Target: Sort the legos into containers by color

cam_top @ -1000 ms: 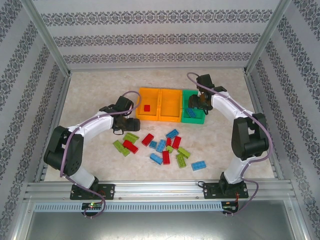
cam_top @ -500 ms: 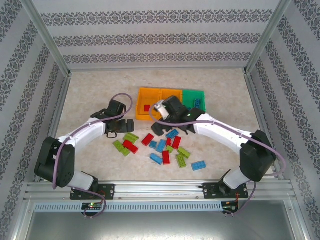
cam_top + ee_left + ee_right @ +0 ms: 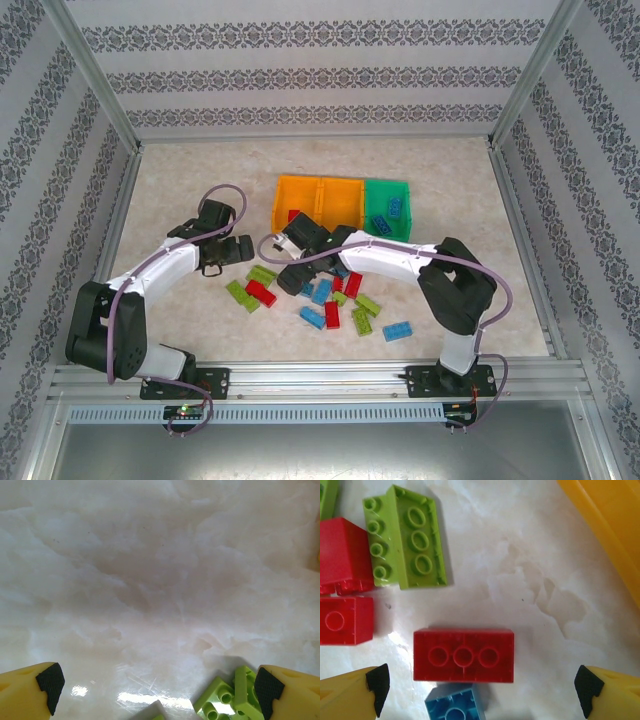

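White, marble-patterned counter [image 3: 180, 180] carries the whole job. At the left, the left gripper [image 3: 157, 691] hangs low over bare surface. Its yellow, black-padded fingers [image 3: 50, 684] are spread wide with nothing between them. Two lime green studded plastic bricks [image 3: 227, 700] lie just inside its right-hand finger, so it appears stationed at the pile's left fringe to take a green piece.

The loose pile of red, blue and lime green plastic legos [image 3: 330, 300] lies mid-counter, just on the near side of the bins, most of it unsorted. The right arm reaches across to the pile's left part. The right gripper [image 3: 480, 687] is likewise wide and holds nothing. It is lined up over a red rectangular plastic brick [image 3: 464, 655] lying hollow side up, its long side spanning the gap between the fingers, which looks like the chosen pick. A small blue plastic brick [image 3: 454, 706] touches that brick's edge and could get caught in the grasp.

Farther right and far stand the joined plastic containers. There are two orange bins [image 3: 318, 182] and, at the right end, a green bin [image 3: 388, 183]. One red brick [image 3: 293, 214] sits in the leftmost orange bin and blue bricks [image 3: 390, 213] sit in the green one, so the targeted red piece likely belongs in that leftmost bin.
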Tool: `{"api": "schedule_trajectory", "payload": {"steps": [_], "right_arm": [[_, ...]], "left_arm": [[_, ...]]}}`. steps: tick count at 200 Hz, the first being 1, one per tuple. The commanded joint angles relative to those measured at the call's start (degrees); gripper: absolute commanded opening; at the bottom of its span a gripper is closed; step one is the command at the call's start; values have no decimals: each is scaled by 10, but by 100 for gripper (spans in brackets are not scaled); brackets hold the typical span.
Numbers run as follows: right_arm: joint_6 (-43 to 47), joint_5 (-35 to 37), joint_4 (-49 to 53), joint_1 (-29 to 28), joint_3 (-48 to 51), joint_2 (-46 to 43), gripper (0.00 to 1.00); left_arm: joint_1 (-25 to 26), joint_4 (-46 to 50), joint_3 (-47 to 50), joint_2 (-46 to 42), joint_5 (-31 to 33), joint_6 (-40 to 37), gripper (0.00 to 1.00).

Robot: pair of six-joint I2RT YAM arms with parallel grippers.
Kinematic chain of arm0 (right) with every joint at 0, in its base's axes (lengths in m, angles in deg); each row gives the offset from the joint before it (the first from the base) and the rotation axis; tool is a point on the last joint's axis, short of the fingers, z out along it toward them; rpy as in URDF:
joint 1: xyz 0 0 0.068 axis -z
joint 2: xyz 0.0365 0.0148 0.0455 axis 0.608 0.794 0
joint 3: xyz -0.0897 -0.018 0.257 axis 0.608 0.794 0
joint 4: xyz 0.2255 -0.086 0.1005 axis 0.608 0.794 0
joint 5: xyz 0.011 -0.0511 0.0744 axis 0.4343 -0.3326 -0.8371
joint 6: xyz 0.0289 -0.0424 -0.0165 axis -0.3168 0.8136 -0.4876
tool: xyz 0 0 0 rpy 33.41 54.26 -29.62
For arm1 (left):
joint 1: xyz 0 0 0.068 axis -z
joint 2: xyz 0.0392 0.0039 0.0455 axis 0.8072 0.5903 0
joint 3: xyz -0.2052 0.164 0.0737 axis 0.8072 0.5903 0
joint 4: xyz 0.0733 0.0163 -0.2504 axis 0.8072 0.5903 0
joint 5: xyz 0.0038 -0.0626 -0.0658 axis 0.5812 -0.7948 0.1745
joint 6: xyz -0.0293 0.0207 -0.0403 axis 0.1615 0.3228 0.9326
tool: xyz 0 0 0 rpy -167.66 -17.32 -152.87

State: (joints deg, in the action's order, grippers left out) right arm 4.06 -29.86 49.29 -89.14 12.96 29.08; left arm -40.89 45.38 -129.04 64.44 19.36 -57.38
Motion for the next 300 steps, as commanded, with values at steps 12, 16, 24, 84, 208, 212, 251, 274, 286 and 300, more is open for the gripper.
{"api": "schedule_trajectory", "payload": {"steps": [12, 16, 24, 84, 208, 212, 251, 274, 286, 300], "right_arm": [[10, -1, 29, -15, -28, 36, 98], [9, -1, 32, -16, -31, 41, 98], [11, 0, 35, -17, -36, 49, 97], [16, 29, 54, -23, -61, 98, 88], [-29, 25, 6, 28, -76, -2, 54], [-28, 21, 3, 34, -81, -4, 54], [-25, 20, 50, 88, -196, 55, 55], [-47, 17, 73, 118, -267, 111, 56], [-58, 12, 76, 130, -298, 137, 56], [-64, 6, 78, 140, -331, 164, 57]], "left_arm": [[-13, -2, 8, -15, 2, 7, 99], [-14, -2, 7, -15, 2, 8, 99], [-16, -2, 8, -16, 2, 8, 100], [-21, -2, 12, -25, 1, 9, 99], [-22, 0, 15, -43, -9, -2, 100], [-23, -1, 16, -43, -11, -3, 100], [-22, -8, 22, -49, -26, -6, 100], [-17, -17, 32, -58, -39, -10, 100], [-13, -18, 35, -62, -45, -15, 100], [-4, -19, 36, -68, -49, -22, 100]]}}
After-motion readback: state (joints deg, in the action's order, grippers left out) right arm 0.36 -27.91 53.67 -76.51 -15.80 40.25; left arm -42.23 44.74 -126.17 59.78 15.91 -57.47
